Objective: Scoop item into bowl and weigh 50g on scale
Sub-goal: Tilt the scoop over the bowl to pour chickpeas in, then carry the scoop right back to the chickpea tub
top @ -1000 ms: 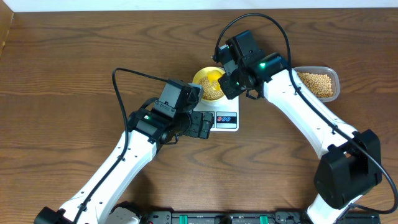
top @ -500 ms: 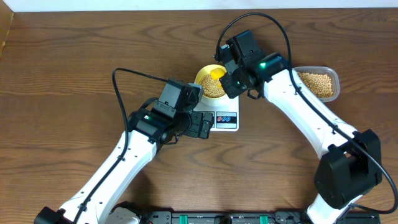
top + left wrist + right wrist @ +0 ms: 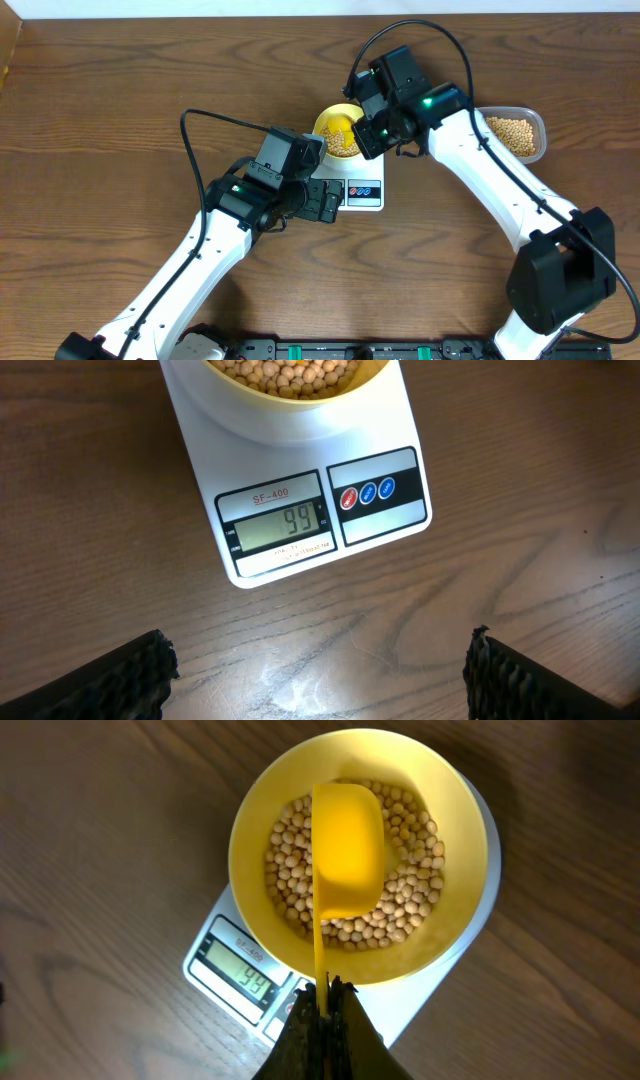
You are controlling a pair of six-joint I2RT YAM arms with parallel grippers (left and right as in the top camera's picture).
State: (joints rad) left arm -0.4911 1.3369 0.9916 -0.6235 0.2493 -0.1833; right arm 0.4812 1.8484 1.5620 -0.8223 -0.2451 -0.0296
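bowl loaded on the scale, weight not yet settled

the scale (image 3: 208, 465) carries the bowl (image 3: 455, 830), part filled with beans (image 3: 290, 870). the right gripper (image 3: 322, 995), clamped on the handle of the scoop (image 3: 348, 850), holds it over the bowl. the left gripper (image 3: 320, 660) hangs wide and empty in front of the scale. the display (image 3: 280, 522) looks like 99, first digit unsure, so trimming probably remains.
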